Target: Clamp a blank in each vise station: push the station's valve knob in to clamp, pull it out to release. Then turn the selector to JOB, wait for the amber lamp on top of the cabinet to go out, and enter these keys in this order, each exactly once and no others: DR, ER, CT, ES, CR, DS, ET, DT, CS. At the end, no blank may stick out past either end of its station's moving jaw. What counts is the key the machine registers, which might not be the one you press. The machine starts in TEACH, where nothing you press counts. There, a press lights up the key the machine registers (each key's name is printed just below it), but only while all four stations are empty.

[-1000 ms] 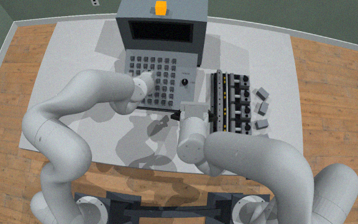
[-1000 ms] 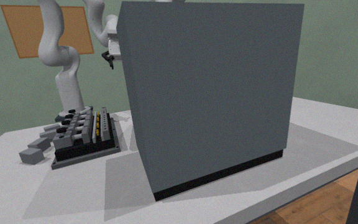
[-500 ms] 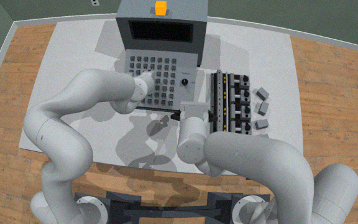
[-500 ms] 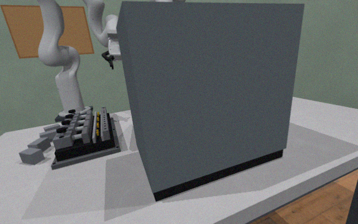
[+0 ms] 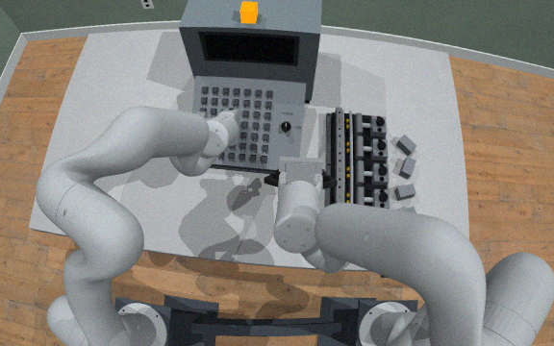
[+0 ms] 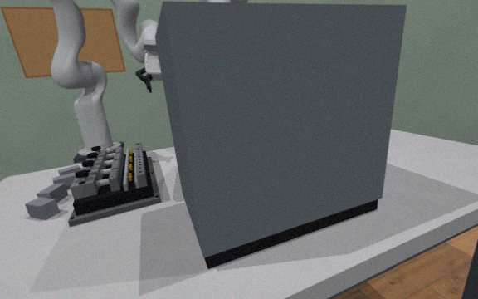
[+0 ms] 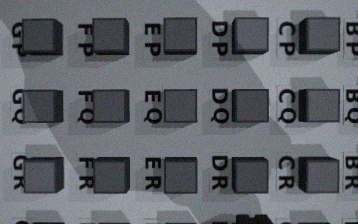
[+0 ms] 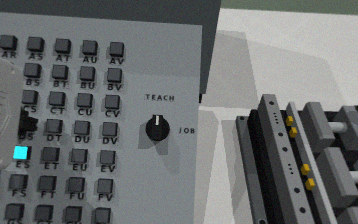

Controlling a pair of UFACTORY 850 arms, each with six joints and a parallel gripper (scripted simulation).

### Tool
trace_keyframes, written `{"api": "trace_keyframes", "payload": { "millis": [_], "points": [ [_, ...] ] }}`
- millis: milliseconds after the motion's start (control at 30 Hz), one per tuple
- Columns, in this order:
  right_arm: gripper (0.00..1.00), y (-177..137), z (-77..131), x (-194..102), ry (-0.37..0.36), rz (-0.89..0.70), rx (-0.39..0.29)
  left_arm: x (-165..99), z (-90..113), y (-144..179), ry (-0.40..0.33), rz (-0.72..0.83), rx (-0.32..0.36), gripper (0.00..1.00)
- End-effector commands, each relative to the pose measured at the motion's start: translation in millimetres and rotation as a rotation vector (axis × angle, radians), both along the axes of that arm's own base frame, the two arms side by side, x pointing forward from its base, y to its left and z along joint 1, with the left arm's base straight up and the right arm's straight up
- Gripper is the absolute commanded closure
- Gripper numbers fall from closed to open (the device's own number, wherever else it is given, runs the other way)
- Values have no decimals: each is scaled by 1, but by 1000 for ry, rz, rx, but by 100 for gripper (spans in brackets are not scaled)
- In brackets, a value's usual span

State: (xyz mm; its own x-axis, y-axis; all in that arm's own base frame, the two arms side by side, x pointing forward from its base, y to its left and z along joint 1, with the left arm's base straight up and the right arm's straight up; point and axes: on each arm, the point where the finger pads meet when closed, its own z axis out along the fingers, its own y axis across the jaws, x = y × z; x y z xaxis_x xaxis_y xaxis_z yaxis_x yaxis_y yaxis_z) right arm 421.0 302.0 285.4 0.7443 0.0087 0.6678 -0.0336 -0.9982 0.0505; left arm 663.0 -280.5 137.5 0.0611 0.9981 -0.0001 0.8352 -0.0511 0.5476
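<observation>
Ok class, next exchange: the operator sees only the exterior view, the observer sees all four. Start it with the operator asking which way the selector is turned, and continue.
Operator: From here I only get the cabinet's back. Which way is the selector turned?
Observer: The selector points to TEACH.
Operator: Is any key lit?
Observer: Yes, the ES key glows cyan.
Operator: So where is the left gripper?
Observer: The left gripper is shut, its tips in front of the key just above the DS label, one row up from ES.
</observation>
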Motion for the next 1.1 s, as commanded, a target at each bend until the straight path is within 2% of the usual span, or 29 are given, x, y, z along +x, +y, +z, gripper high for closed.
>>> {"api": "trace_keyframes", "payload": {
  "millis": [0, 367, 733, 1067],
  "points": [
    [0, 0, 1, 0, -1, 0, 1, 1, 1, 0, -2, 0, -1, 100],
    [0, 0, 1, 0, -1, 0, 1, -1, 3, 0, -2, 0, -1, 100],
    [0, 0, 1, 0, -1, 0, 1, -15, 25, 1, -2, 0, -1, 100],
    [0, 0, 1, 0, -1, 0, 1, -17, 29, 1, -2, 0, -1, 100]
  ]
}}
